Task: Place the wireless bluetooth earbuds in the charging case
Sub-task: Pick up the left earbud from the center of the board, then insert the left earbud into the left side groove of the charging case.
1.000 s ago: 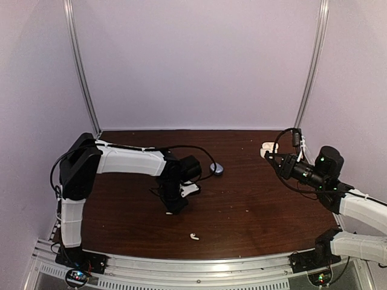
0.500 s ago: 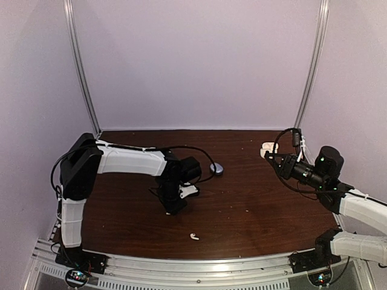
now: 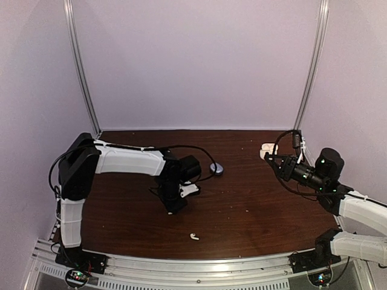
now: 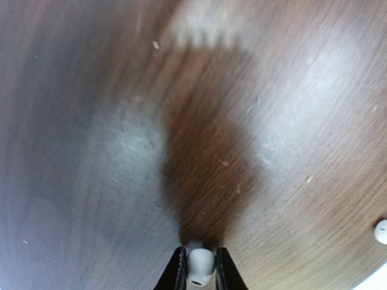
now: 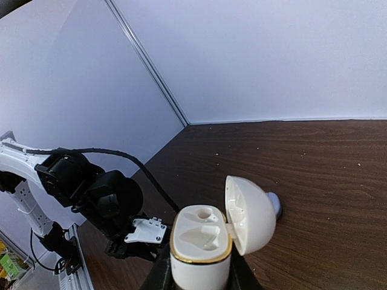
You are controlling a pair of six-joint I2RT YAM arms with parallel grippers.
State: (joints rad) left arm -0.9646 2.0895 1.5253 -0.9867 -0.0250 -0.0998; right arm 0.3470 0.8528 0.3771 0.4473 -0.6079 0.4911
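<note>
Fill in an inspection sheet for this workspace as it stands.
Surface: dark wooden table, pale specks scattered.
Job's things: white charging case, lid open, sockets look empty; one white earbud gripped; second white earbud loose near front edge.
Clutter: dark rounded object, kind unclear.
Pincers: left pincer shut on the white earbud at the table; right pincer shut on the case.
Cables: black cable along left arm; black loop at right wrist.
Surroundings: pale walls, metal corner rails.
</note>
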